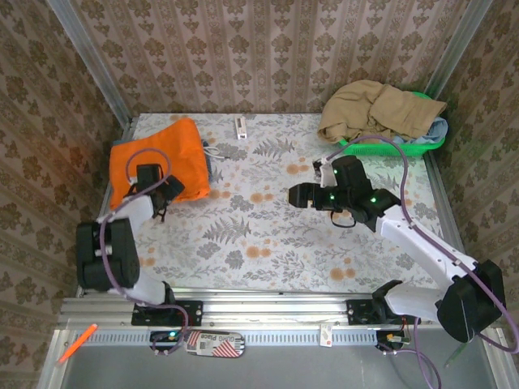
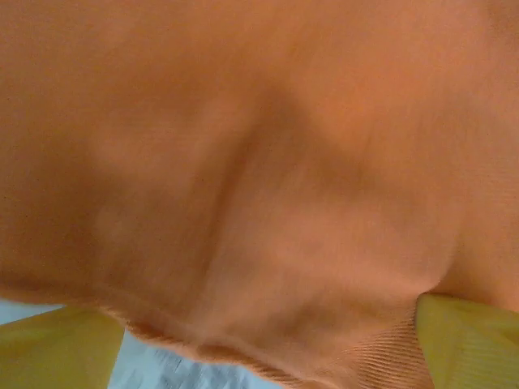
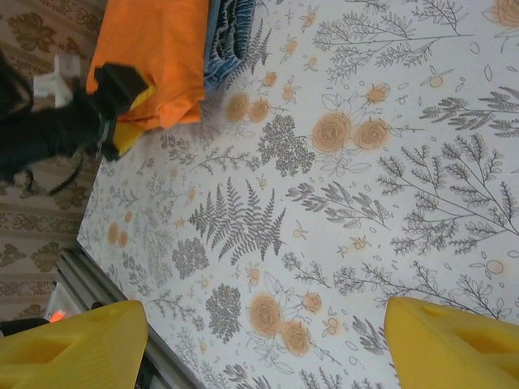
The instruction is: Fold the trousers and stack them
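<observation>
Now | left claw [image 1: 162, 193] spread at near edge of trousers [image 1: 162, 150] | right claw [image 1: 295, 194] spread over open table [image 1: 243, 235]

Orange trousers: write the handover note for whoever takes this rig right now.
Left gripper: open, at the near edge of the trousers.
Right gripper: open, holding nothing, above the table.
Trousers: folded, far left, lying on a blue-grey garment.
A tan garment is heaped in the green basket, far right.
Done, it seems: fold and stack.
Left: probably only backing the left arm off.
</observation>
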`<state>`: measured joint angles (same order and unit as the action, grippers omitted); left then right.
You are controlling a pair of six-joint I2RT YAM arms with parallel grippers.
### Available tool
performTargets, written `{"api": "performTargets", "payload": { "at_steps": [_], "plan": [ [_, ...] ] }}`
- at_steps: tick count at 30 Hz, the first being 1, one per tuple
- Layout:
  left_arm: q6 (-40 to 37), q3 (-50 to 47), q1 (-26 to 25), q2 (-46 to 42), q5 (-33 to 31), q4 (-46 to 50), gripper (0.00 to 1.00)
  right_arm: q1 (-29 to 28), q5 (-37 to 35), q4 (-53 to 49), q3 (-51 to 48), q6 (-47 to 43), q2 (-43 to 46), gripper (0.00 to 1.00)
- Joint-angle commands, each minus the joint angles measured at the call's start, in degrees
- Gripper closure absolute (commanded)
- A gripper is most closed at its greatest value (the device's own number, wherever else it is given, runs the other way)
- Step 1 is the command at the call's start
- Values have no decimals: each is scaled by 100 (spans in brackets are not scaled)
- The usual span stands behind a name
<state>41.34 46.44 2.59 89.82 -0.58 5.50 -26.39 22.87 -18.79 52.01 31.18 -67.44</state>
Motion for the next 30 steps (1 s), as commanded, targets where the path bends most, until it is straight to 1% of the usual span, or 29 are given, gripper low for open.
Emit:
{"api": "performTargets", "payload": {
  "at_steps": [1, 4, 6, 10, 12, 14, 16, 18, 20, 23, 26, 30],
  "plan": [
    [-180, 385, 170, 706, 208, -232, 8, 55, -115, -283, -97, -206, 301, 21],
    [-173, 694, 298, 1151, 361, -294, 9, 133, -186, -397, -105, -263, 470, 21],
    [-264, 1087, 358, 1387, 398, -111, 9, 167, -196, -448, -87, -275, 533, 21],
    [-681, 2192, 485, 1922, 192, 742, 9, 191, -204, -479, -87, -282, 573, 21],
    [-849, 2589, 567, 2180, 118, 1115, 10, 210, -200, -437, -128, -279, 585, 21],
    [-895, 2737, 668, 2273, 58, 1375, 10, 235, -196, -401, -166, -270, 575, 20],
    [-957, 2612, 783, 2186, -35, 1228, 10, 273, -179, -395, -174, -279, 550, 20],
    [-975, 2624, 980, 2200, 133, 1139, 10, 301, -131, -361, -166, -295, 515, 20],
    [-1021, 2960, 1114, 2426, 380, 1310, 11, 312, -79, -345, -106, -321, 441, 20],
    [-1121, 3508, 1111, 2707, 553, 1678, 11, 325, -20, -366, -12, -354, 380, 20],
    [-1138, 3988, 1035, 2914, 507, 1986, 11, 345, -37, -371, 22, -360, 419, 20],
    [-1234, 4146, 936, 2958, 345, 2048, 10, 358, -55, -432, 19, -349, 518, 20]
  ]
}}
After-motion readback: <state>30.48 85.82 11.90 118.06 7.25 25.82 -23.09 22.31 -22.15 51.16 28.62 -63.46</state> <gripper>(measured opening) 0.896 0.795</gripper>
